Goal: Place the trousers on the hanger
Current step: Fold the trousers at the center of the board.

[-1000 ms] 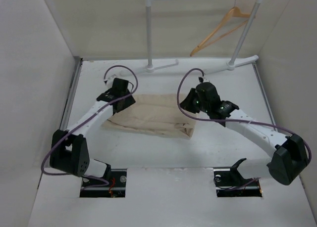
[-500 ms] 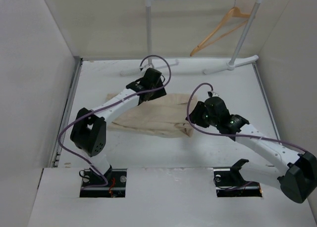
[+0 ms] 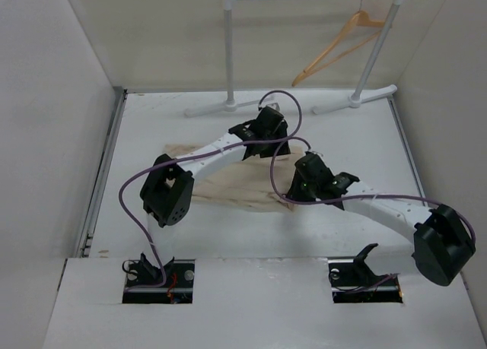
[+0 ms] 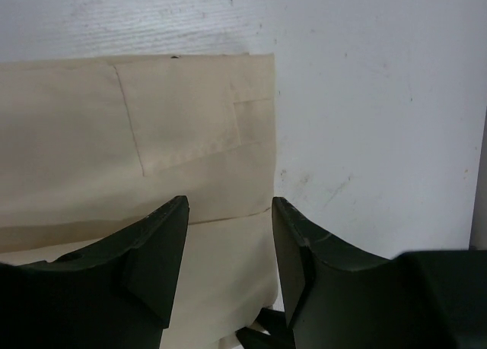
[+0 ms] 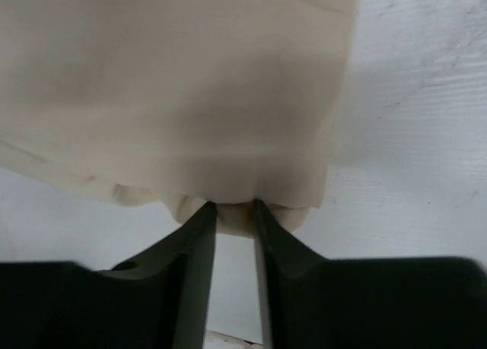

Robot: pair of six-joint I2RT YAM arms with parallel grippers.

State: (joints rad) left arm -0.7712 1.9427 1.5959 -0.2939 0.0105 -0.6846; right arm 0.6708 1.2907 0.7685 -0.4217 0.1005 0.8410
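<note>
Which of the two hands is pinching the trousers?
The right hand, nearly shut on the edge of the trousers; the left hand is open above them.

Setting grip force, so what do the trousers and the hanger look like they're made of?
The trousers: soft woven cloth, probably cotton, matte beige, with stitched seams and flat folds showing. The hanger: likely wood, smooth orange-tan finish; too small to see grain.

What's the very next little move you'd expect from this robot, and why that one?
Probably the left gripper should lower and close on the trousers. Its jaws stand open just above the cloth's edge, gripping nothing, while the right gripper pinches another edge of the cloth. Both grips seem needed to lift the cloth toward the hanger at the back.
</note>
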